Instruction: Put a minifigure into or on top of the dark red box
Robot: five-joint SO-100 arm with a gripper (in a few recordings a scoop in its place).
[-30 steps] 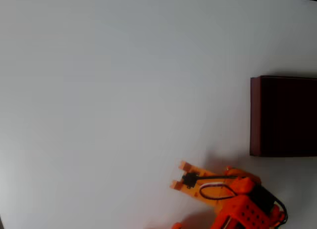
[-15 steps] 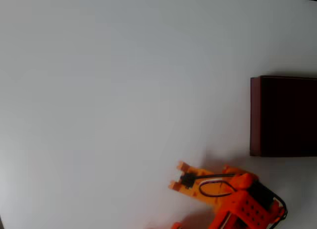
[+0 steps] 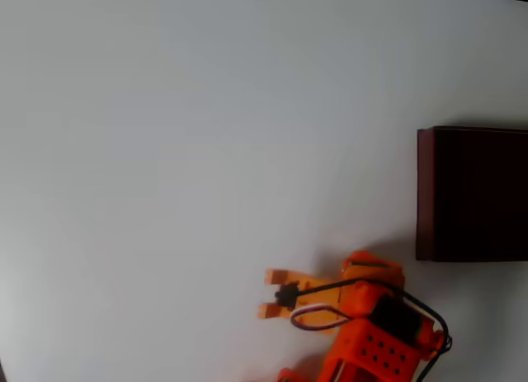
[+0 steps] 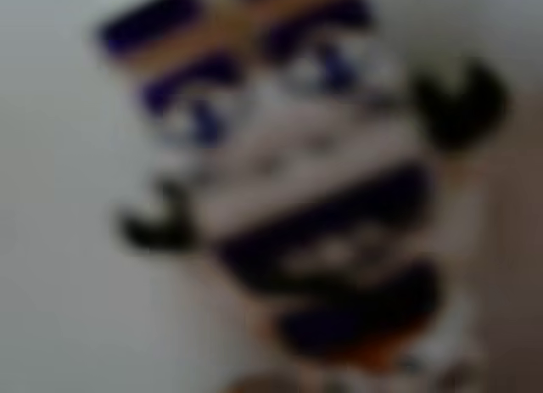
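In the wrist view the minifigure point(image 4: 297, 198) looms very close and blurred: whitish with blue and dark marks, and small black hands at its sides. In the overhead view my orange gripper point(image 3: 271, 294) lies near the bottom edge and points straight down, the two prongs of its camera mount to the left. The figure is hidden under it there, and I cannot make out whether the fingers hold it. The dark red box point(image 3: 472, 194) stands at the right edge, up and to the right of the gripper, with a near-black inside.
A plain white table point(image 3: 165, 151) stretches to the left and above the gripper. The orange arm point(image 3: 375, 332) with its black cable comes in from the bottom edge, just below the box's lower left corner.
The gripper and arm have shifted left by a small amount, away from the box. The gap between the fingertips has widened. The box has stayed put.
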